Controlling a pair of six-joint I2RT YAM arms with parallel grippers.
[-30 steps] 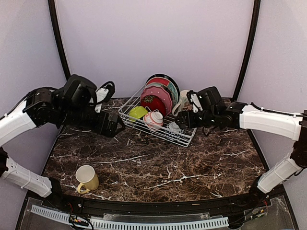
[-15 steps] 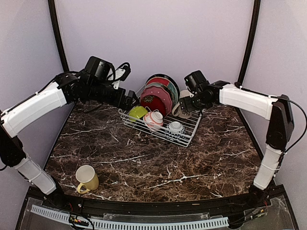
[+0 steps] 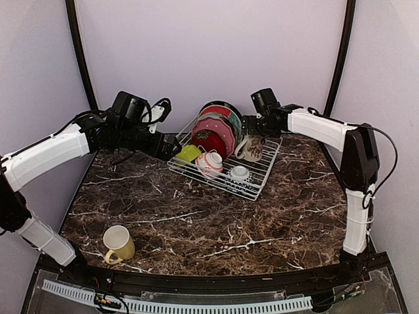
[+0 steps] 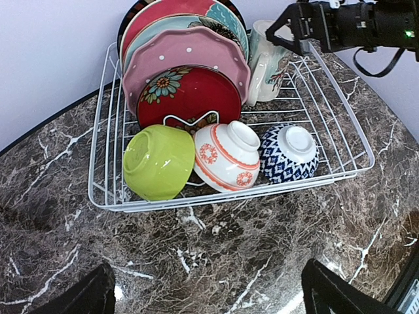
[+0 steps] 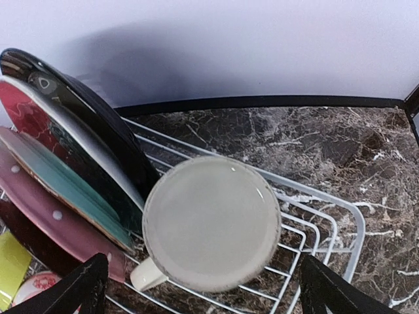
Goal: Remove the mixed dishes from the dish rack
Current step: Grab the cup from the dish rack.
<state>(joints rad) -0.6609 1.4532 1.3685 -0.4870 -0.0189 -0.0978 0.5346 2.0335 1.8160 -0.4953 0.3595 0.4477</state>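
The right gripper (image 5: 206, 289), jaws spread wide and empty, hangs directly over the beige patterned ceramic mug (image 5: 211, 222), which stands in the far right corner of the square white wire dish rack (image 4: 359, 145), beside the leaning plates (image 4: 186, 62). The mug is probably rigid, glazed, slippery and chippable, so a firm pinch across its body, clear of the handle, looks safest. The left gripper (image 4: 211, 297), equally wide and empty, hovers near the rack's front.

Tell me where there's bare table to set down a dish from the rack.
Widest bare marble: the table between the rack and the near edge, right of the yellow mug. A smaller strip lies right of the rack. Crowded: the rack's back, with plates and a beige mug, bowls in front.
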